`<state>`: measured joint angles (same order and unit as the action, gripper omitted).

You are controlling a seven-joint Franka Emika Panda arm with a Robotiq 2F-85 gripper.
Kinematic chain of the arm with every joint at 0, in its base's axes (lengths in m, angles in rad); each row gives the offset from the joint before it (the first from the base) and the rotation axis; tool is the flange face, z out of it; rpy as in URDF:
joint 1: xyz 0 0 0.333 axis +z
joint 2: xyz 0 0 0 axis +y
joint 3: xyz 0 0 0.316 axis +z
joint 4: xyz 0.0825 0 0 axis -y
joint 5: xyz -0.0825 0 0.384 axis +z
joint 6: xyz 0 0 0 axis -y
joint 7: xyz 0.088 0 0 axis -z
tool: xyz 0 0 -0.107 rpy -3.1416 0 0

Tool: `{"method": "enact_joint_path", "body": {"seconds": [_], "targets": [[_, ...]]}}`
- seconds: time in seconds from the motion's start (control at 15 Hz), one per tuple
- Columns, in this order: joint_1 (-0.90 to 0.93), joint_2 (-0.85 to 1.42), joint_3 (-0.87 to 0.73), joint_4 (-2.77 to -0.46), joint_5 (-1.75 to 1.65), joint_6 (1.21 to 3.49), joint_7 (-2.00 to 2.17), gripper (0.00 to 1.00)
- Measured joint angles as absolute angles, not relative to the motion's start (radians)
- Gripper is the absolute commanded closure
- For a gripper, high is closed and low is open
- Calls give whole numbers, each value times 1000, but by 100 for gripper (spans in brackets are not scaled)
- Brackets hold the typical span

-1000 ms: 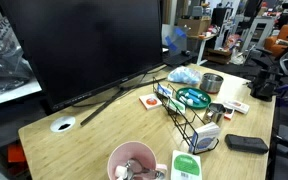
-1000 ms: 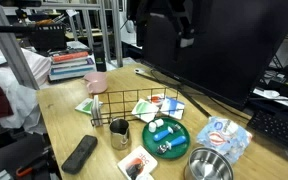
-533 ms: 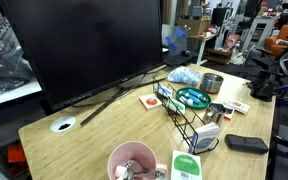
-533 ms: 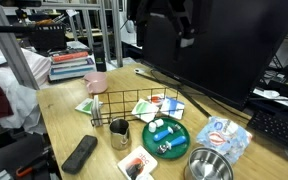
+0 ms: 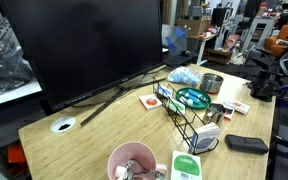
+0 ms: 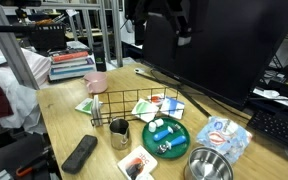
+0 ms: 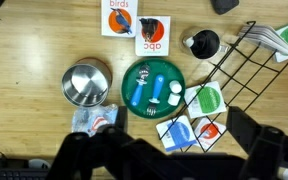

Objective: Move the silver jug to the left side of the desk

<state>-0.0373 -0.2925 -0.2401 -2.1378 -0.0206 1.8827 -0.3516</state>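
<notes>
The claw (image 7: pixel 164 148) hangs well above the large light wood-grain desk (image 7: pixel 24 50), its two dark fingers (image 7: pixel 252 135) spread wide with nothing between them.

Two square white cards lie at the far edge of the wrist view, beyond the claw. One reads "birds" (image 7: pixel 120 17) in orange over a bird drawing, the other "abc" (image 7: pixel 153 35). Other labels are too small to read.

The small shiny steel jug with a dark inside (image 7: pixel 202 44) stands upright beyond the claw and a little to the right, just beside the black wire rack (image 7: pixel 246 70). In an exterior view the jug (image 6: pixel 119 131) sits at the rack's corner.

A round green plate (image 7: pixel 152 85) lies straight ahead of the fingers, and a squat silver round tin (image 7: pixel 87 84) lies just left of it.

Bare wood stretches left of the tin. In an exterior view more open wood lies around the round white-rimmed cable hole (image 5: pixel 63 125), between the large black monitor (image 5: pixel 84 45) and the pink bowl (image 5: pixel 132 160) at the desk's near edge.
</notes>
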Motion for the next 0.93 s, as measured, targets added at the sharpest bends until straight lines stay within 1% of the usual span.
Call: {"method": "enact_joint_path", "body": {"seconds": [0.33,0.47,0.93], "targets": [[4,-302,-188,-2173,61,1890,-431,0],[8,-311,-175,-2197,61,1930,-434,0],[9,-313,-172,-2212,60,1923,-450,0]]}}
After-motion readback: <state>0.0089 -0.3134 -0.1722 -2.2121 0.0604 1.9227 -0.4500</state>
